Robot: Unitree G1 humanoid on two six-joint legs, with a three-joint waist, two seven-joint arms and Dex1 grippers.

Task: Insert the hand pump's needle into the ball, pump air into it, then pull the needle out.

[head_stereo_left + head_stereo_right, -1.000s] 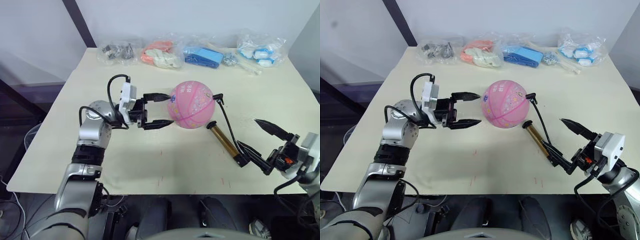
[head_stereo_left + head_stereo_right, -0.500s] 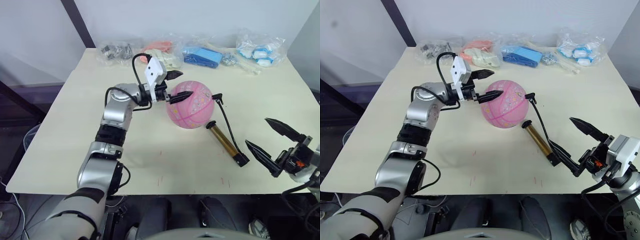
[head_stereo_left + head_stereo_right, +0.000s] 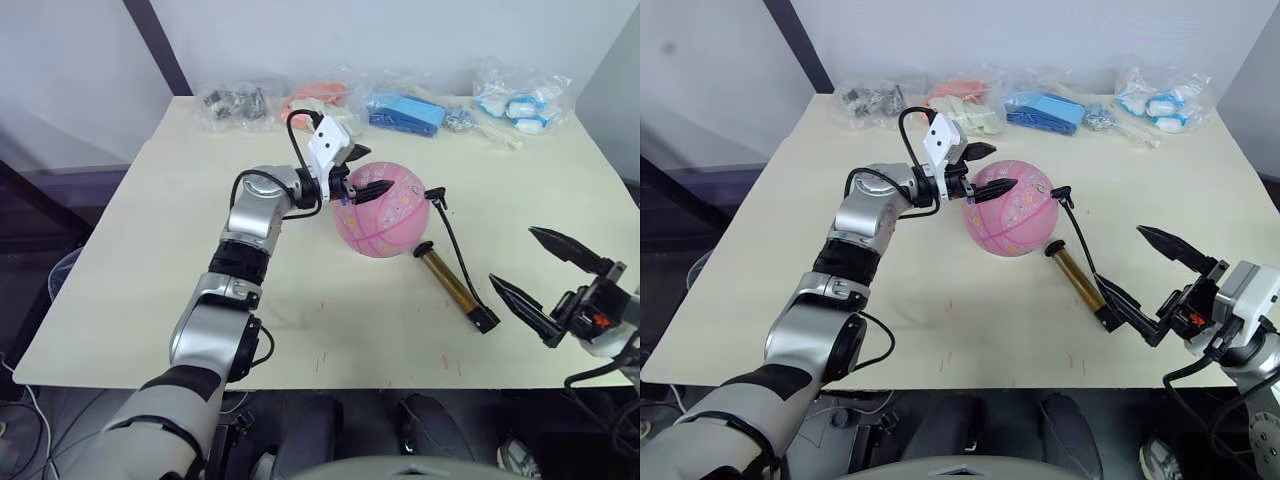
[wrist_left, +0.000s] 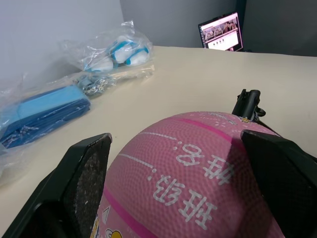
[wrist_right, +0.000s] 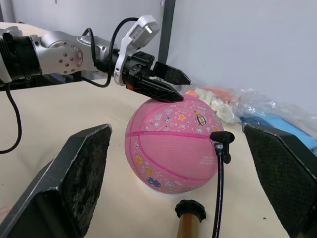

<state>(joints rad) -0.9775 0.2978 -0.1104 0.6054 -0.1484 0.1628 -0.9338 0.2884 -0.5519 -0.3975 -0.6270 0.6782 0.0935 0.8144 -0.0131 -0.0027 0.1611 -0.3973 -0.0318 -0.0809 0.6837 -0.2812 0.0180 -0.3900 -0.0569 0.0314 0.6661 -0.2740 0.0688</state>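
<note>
The pink ball (image 3: 383, 212) rests at the table's middle. My left gripper (image 3: 367, 170) is open over its upper left, one finger (image 4: 88, 166) on each side of the ball's top (image 4: 198, 168). The hand pump (image 3: 448, 281), bronze-gold with black ends, lies on the table to the ball's right. Its thin black hose (image 3: 455, 247) curves up to a black fitting (image 3: 437, 197) against the ball's right side; the needle itself is hidden. My right gripper (image 3: 512, 256) is open just right of the pump's near end, holding nothing.
Clear bags line the table's far edge: dark metal parts (image 3: 236, 103), orange and white items (image 3: 320, 106), blue items (image 3: 406, 112), and blue-white items (image 3: 520, 100). A lit screen (image 4: 221, 30) stands beyond the table.
My left arm swung from the ball's left side across to its upper left. My right gripper drew back slightly from the pump's near end. Ball and pump stayed put.
</note>
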